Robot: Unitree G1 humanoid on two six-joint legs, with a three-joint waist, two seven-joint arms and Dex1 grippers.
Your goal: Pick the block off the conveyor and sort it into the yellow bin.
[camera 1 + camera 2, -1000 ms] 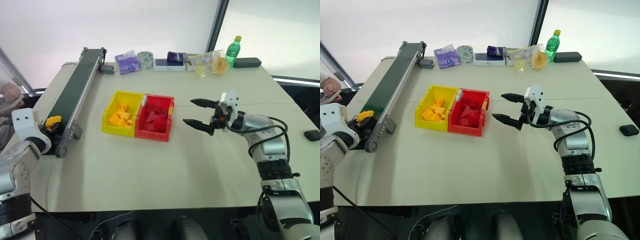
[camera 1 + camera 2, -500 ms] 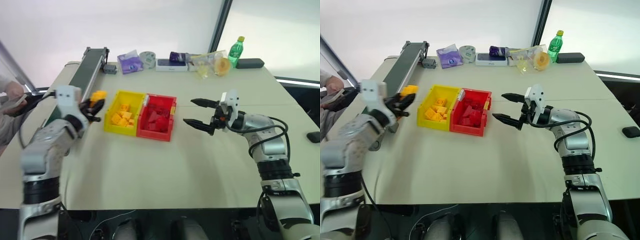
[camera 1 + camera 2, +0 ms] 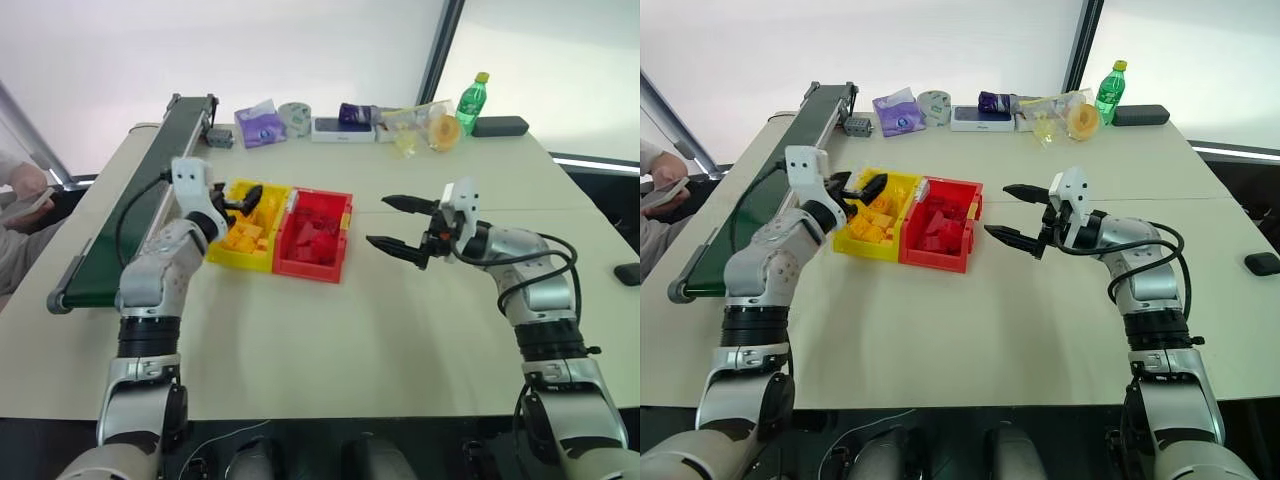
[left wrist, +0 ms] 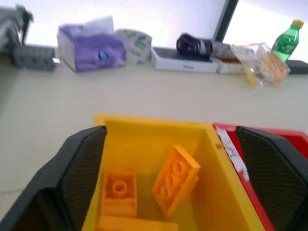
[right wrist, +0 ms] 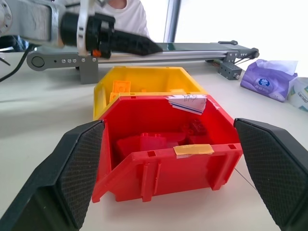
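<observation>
The yellow bin [image 3: 234,262] stands mid-table, joined to a red bin [image 3: 312,268], and holds several yellow-orange bricks. My left gripper [image 3: 240,197] hovers over the yellow bin's left part, open. In the left wrist view its fingers [image 4: 82,168] stand wide apart, and a yellow-orange block [image 4: 175,179] lies tilted inside the bin between them, touching neither. The dark green conveyor [image 3: 130,200] runs along the table's left side with a bare belt. To the right of the red bin, my right gripper [image 3: 378,221] is held above the table, open and empty, pointing at that bin.
Along the table's far edge are a purple tissue pack [image 3: 258,125], a tape roll [image 3: 293,117], a snack bag [image 3: 425,125], a green bottle [image 3: 466,100] and a black case [image 3: 495,125]. A person's hand [image 3: 25,180] is beyond the conveyor, at the left.
My left gripper carried the block from the conveyor's near end rightward over the yellow bin, then opened; the block now lies in the bin. The right arm stayed still.
</observation>
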